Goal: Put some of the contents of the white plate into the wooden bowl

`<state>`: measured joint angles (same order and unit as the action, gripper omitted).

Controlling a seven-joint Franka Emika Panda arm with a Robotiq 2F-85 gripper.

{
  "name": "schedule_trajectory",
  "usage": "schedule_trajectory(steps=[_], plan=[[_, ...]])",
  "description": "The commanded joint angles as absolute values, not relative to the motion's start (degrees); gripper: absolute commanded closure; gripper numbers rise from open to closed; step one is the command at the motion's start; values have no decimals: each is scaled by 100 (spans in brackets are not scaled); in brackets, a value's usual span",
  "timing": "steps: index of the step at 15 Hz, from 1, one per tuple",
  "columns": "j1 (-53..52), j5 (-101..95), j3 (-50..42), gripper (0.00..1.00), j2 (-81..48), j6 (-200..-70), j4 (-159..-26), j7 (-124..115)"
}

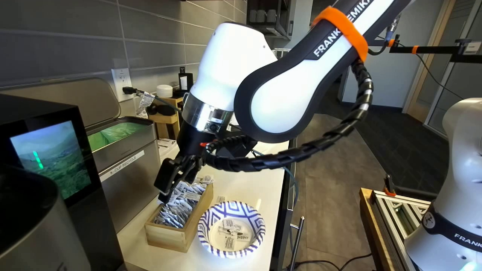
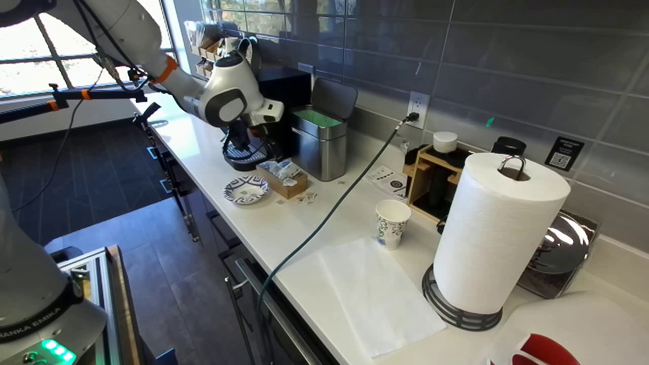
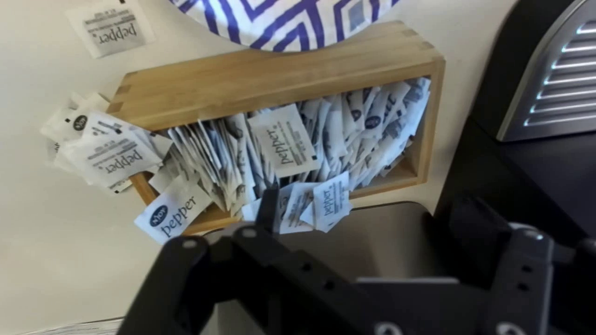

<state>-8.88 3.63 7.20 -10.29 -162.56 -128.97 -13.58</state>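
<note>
The white plate with a blue patterned rim (image 1: 211, 216) stands on the counter, also in an exterior view (image 2: 230, 195), with a few pepper packets (image 1: 230, 227) in it. In the wrist view only the plate's edge (image 3: 288, 28) shows. Beside it stands the rectangular wooden bowl (image 1: 165, 237), also in an exterior view (image 2: 294, 188), heaped with packets; its long wall (image 3: 279, 70) faces the plate. Packets hang over its bin-side edge (image 3: 328, 202). My gripper (image 1: 175, 190) is above the bowl on the bin side. In the wrist view the fingers (image 3: 370, 207) are wide apart with nothing between them.
Loose packets (image 3: 104, 149) lie at the bowl's end, and one more (image 3: 114, 29) near the plate. A steel bin (image 2: 324, 152) with its lid up stands close behind the bowl. A black coffee machine (image 1: 49, 150) is beside it. A cable (image 2: 329, 213) crosses the counter.
</note>
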Motion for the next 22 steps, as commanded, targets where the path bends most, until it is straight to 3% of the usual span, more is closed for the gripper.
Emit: schedule_trajectory(steps=[1,2,6,22], plan=[[-657,1027,895,1,-1122,-16300,-12882,-778],[-799,757,778,5,-1072,-16261,-12887,-1009],[-736,854,782,0,-1082,-16261,-12885,-918],[133,1787,1310,0,-1846,-15991,-12038,907]])
